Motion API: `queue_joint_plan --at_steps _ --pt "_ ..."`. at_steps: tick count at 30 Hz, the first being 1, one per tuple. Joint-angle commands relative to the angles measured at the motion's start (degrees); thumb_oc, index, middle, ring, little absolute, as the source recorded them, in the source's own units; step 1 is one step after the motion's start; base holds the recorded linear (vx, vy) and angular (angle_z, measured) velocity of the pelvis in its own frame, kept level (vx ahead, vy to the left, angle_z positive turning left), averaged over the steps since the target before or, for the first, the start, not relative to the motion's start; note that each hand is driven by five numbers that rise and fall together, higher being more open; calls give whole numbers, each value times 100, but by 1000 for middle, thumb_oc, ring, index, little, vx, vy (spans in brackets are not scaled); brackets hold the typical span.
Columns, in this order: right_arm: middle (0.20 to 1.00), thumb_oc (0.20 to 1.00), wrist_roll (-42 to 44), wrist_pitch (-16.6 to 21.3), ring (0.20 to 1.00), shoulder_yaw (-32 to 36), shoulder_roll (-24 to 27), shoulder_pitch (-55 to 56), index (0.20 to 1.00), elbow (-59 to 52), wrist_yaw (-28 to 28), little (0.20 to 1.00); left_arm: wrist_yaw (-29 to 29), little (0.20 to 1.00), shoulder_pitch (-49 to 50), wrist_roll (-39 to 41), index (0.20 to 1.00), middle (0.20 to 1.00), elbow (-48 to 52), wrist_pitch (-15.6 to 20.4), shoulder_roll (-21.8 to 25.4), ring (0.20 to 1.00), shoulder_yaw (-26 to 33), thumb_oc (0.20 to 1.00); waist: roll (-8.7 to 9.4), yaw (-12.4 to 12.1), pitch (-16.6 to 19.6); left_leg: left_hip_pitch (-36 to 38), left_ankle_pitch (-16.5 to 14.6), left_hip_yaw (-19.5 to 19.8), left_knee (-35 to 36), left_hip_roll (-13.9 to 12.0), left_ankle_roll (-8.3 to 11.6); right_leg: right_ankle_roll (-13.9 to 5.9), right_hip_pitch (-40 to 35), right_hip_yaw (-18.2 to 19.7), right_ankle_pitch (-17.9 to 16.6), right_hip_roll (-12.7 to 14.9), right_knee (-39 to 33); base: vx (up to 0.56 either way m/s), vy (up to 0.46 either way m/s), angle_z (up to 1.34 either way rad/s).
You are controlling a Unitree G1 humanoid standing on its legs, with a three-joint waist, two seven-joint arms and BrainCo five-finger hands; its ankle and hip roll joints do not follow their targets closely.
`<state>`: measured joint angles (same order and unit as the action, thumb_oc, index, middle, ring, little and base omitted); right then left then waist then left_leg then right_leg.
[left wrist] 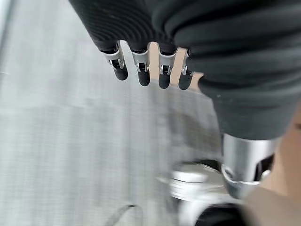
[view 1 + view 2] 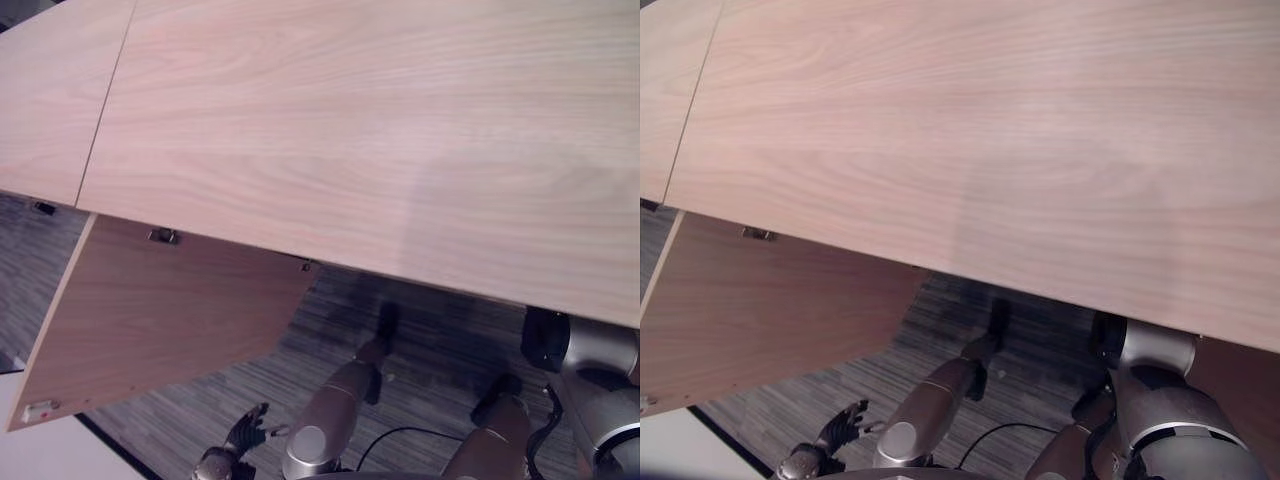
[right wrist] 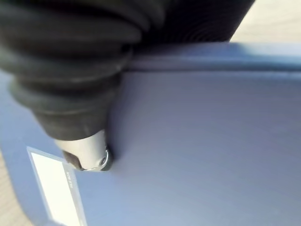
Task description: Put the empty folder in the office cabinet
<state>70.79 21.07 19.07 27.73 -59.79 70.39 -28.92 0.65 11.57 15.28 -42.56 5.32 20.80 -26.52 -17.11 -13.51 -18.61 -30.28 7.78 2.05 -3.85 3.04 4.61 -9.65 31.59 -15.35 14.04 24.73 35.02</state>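
A blue folder (image 3: 197, 141) with a white label (image 3: 54, 188) shows close up in the right wrist view. My right hand (image 3: 87, 155) has its thumb pressed on the folder's face; its fingers are hidden behind the folder. The right arm reaches in under the cabinet top (image 2: 350, 130), which hides the folder in the eye views. The cabinet is light wood, and its door (image 2: 170, 310) stands swung open at the lower left. My left hand (image 2: 245, 432) hangs low over the carpet with relaxed fingers (image 1: 141, 75) and holds nothing.
Grey striped carpet (image 2: 430, 340) lies in front of the cabinet. A metal hinge (image 2: 163, 236) sits at the top of the open door. A white surface (image 2: 40, 450) fills the bottom left corner.
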Motion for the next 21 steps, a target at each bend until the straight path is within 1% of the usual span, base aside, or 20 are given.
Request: queue_joint_plan --at_steps 1,4,5,6,7,8,9,10,13,14,16,17,18,19,20,21 --pt "200 200 237 -199 200 21 1078 481 200 219 296 200 -33 1000 -295 -167 1000 1000 -134 109 5 1000 -82 1000 -331 -17 -105 -23 -1283 -8 -1256 -240 287 -282 312 365 -540 182 -635 27 14 20" --pt "200 200 337 -173 200 -53 1190 373 200 227 343 200 -38 1000 -356 -172 1000 1000 -139 97 10 1000 -120 1000 -345 -34 -88 -153 -1344 -6 -1398 -208 272 -283 484 446 -470 230 -420 55 0 13" --pt "200 200 364 -163 200 -88 1209 317 200 210 346 200 -38 1000 -387 -170 1000 1000 -135 96 12 1000 -125 1000 -335 -33 -47 -144 -1462 22 -1441 -191 277 -317 484 517 -339 227 -353 40 21 14" --pt "200 200 398 -146 200 -123 1233 252 200 189 351 200 -39 1000 -417 -176 1000 1000 -142 87 18 1000 -144 1000 -344 -29 -61 -204 -1410 2 -1471 -173 256 -291 563 507 -418 247 -309 140 6 28" --pt "200 200 419 -139 200 -141 1253 208 200 167 352 200 -37 1000 -443 -181 1000 1000 -143 85 20 1000 -152 1000 -324 -24 -17 -167 -1542 31 -1501 -163 261 -333 536 565 -273 231 -246 -29 33 28" --pt "200 200 460 -130 200 -139 1290 175 200 161 346 200 -33 1000 -461 -174 1000 1000 -146 82 20 1000 -165 1000 -329 -17 -45 -227 -1467 17 -1548 -153 247 -298 601 548 -380 256 -210 45 6 42" --pt "200 200 505 -103 200 -165 1313 126 200 156 339 200 -24 1000 -495 -177 1000 1000 -149 76 21 1000 -172 1000 -313 -12 -30 -249 -1510 24 -1614 -134 242 -301 621 577 -349 270 -150 -29 12 11" --pt "200 200 537 -53 200 -200 1362 34 200 86 316 200 -10 1000 -522 -162 1000 1000 -158 60 33 1000 -177 1000 -260 -3 -7 -241 -1573 56 -1683 -119 224 -291 604 596 -312 262 -75 42 -3 10" --pt "200 200 591 -7 200 -202 1399 -53 200 58 279 200 8 1000 -567 -142 1000 1000 -184 38 41 1000 -161 1000 -217 21 -27 -260 -1616 69 -1788 -104 211 -288 595 598 -288 263 0 49 -26 11" --pt "200 200 592 -9 200 -211 1425 -94 200 54 263 200 24 1000 -595 -135 1000 1000 -221 26 52 1000 -136 1000 -184 29 1 -229 -1737 103 -1834 -101 213 -309 560 649 -166 251 61 99 -31 8" --pt "200 200 547 -5 200 -303 1472 -232 200 44 224 200 50 1000 -650 -106 1000 1000 -282 20 88 1000 -119 1000 -104 59 -17 -265 -1851 110 -1997 -114 212 -313 564 663 -85 256 191 66 -17 6" --pt "200 200 543 -8 200 -305 1472 -239 200 46 221 200 49 1000 -655 -104 1000 1000 -285 22 87 1000 -116 1000 -106 62 -27 -280 -1826 104 -2002 -113 210 -304 577 659 -114 258 189 -65 4 3" --pt "200 200 497 -34 200 -358 1461 -258 200 47 220 200 70 1000 -729 -73 1000 1000 -343 10 88 1000 -84 1000 -51 83 -75 -363 -1775 99 -2103 -132 193 -265 616 634 -180 253 230 10 -18 4" --pt "200 200 496 -35 200 -363 1460 -272 200 49 220 200 70 1000 -740 -70 1000 1000 -349 10 84 1000 -78 1000 -38 87 -45 -327 -1895 121 -2124 -133 203 -303 578 680 -51 239 265 36 -37 1" --pt "200 200 473 -62 200 -399 1456 -289 200 47 228 200 92 1000 -795 -21 1000 1000 -376 3 77 1000 -59 1000 18 107 -56 -347 -1923 139 -2184 -146 196 -292 592 674 -29 231 338 95 -35 9" --pt "200 200 471 -64 200 -404 1454 -305 200 52 227 200 92 1000 -805 -14 1000 1000 -384 4 75 1000 -53 1000 22 117 -65 -359 -1935 139 -2204 -143 197 -291 605 680 -16 236 360 12 -24 6"
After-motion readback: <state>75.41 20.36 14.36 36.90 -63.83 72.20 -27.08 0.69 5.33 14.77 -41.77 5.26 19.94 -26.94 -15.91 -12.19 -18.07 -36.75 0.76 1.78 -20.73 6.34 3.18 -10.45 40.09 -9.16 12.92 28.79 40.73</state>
